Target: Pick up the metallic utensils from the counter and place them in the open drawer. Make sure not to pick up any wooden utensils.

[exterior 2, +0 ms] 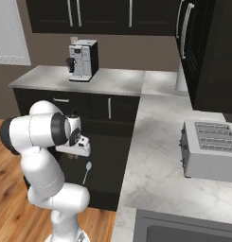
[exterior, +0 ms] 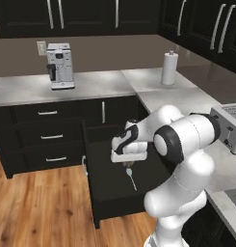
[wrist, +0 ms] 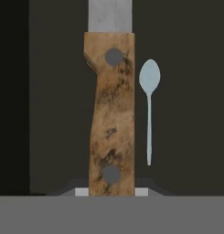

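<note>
Held close under the hand camera, the knife (wrist: 111, 114) runs straight up the frame, its brown riveted handle clamped between the partly closed gripper (wrist: 111, 192) and its silver blade pointing away. Beside it, deeper down, the slim spoon (wrist: 149, 105) lies flat on the floor of the open black drawer (exterior: 102, 202). From behind, the white arm reaches over that drawer, the gripper (exterior: 128, 164) hanging just above the spoon (exterior: 131, 176).

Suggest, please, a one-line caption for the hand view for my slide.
Fingers grip the knife by its brown riveted handle, above the open drawer where the spoon already lies.
</note>
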You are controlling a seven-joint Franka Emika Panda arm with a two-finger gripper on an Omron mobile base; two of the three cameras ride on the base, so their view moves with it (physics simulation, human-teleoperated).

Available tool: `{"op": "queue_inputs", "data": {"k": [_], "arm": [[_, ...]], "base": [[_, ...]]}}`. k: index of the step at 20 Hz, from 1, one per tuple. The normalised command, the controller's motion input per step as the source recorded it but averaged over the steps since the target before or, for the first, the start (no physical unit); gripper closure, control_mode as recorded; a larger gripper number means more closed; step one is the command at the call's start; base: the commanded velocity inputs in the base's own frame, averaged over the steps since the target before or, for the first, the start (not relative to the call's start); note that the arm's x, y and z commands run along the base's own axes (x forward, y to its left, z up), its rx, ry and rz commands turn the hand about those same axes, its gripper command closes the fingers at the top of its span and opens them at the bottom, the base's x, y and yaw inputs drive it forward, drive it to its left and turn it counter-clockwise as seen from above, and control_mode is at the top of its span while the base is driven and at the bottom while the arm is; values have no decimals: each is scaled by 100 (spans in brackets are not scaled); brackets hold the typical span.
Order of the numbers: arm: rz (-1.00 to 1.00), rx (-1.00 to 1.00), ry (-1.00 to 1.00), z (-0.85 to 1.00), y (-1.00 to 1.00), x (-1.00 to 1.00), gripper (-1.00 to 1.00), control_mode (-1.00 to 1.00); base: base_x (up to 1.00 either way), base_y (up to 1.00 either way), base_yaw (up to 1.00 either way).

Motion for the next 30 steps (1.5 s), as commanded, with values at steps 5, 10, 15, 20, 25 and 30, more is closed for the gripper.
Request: {"op": "queue_inputs", "data": {"k": [5, 10, 15, 20, 25, 30], "arm": [[0, 0, 0, -2, 0, 18, 100, -100], [0, 0, 0, -44, 0, 0, 100, -100], [0, -1, 0, -71, 6, 0, 100, -100], [0, -2, 0, -49, 8, 0, 100, -100], [0, 0, 0, -5, 0, 0, 100, -100], [0, 0, 0, 0, 0, 0, 100, -100]], "base": [[0, 0, 0], [0, 0, 0], [0, 0, 0], [0, 0, 0], [0, 0, 0], [0, 0, 0]]}}
